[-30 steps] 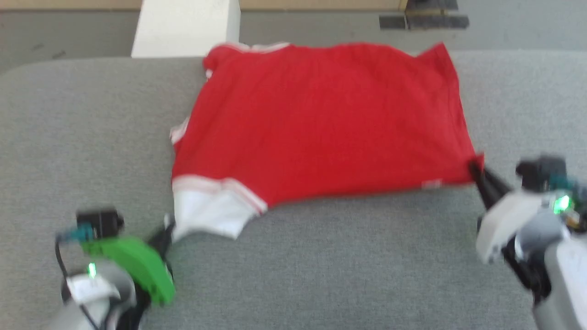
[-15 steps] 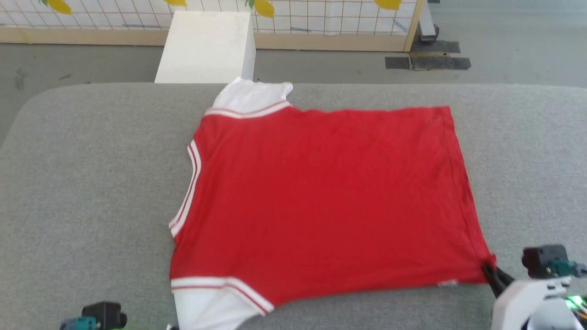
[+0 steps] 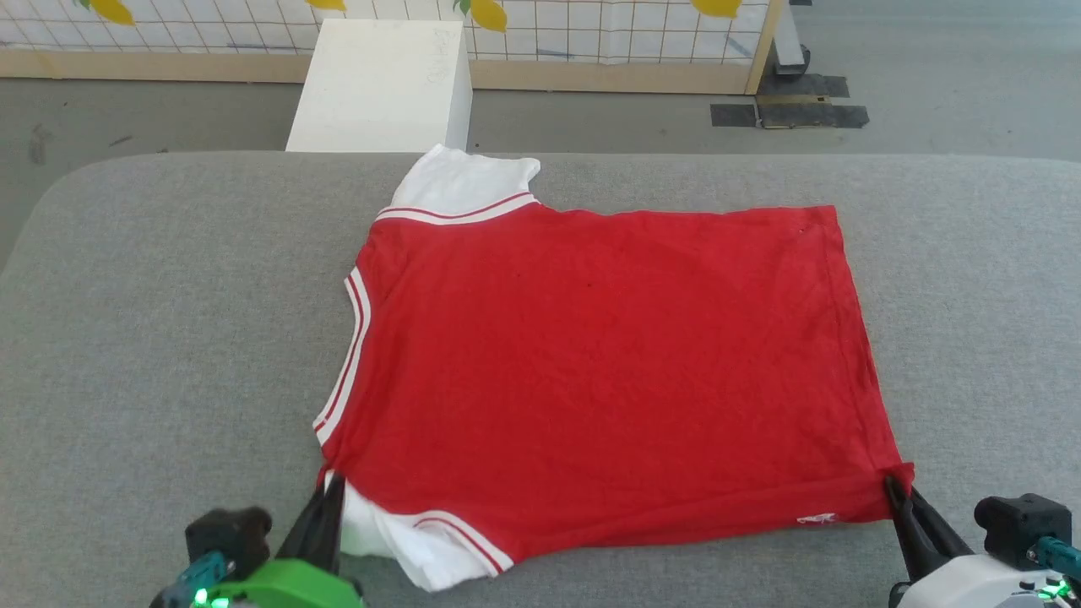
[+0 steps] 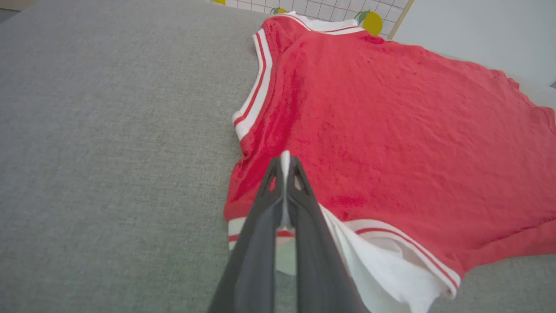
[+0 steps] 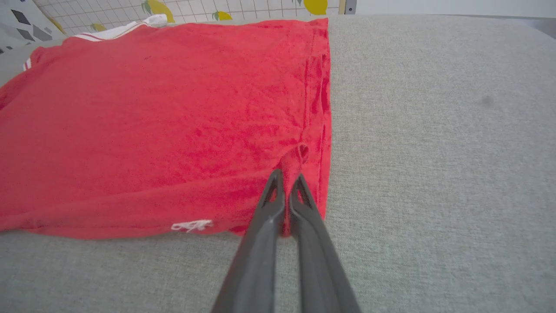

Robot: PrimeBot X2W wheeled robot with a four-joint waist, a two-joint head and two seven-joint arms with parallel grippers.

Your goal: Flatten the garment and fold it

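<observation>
The garment (image 3: 591, 363) lies spread nearly flat on the grey surface (image 3: 169, 338), a red jersey with white sleeves and red-and-white stripe trim. Its collar faces left, its hem right. My left gripper (image 3: 334, 480) is shut on the near white sleeve by the shoulder; in the left wrist view the garment (image 4: 391, 130) has white cloth pinched between that gripper's fingertips (image 4: 285, 161). My right gripper (image 3: 891, 485) is shut on the near hem corner, where the right wrist view shows the garment (image 5: 152, 117) bunched red between its fingertips (image 5: 287, 174). A small white mark shows near that corner.
A white box (image 3: 380, 80) stands on the floor beyond the far edge of the surface. Behind it runs a tiled wall panel (image 3: 591, 34) with yellow lemon prints and a wooden base. Dark tape patches (image 3: 790, 101) mark the floor at upper right.
The head camera has tilted, shifting the whole picture. Both grippers keep their hold; the left one has drawn up the near sleeve, which now lies folded closer to the body.
</observation>
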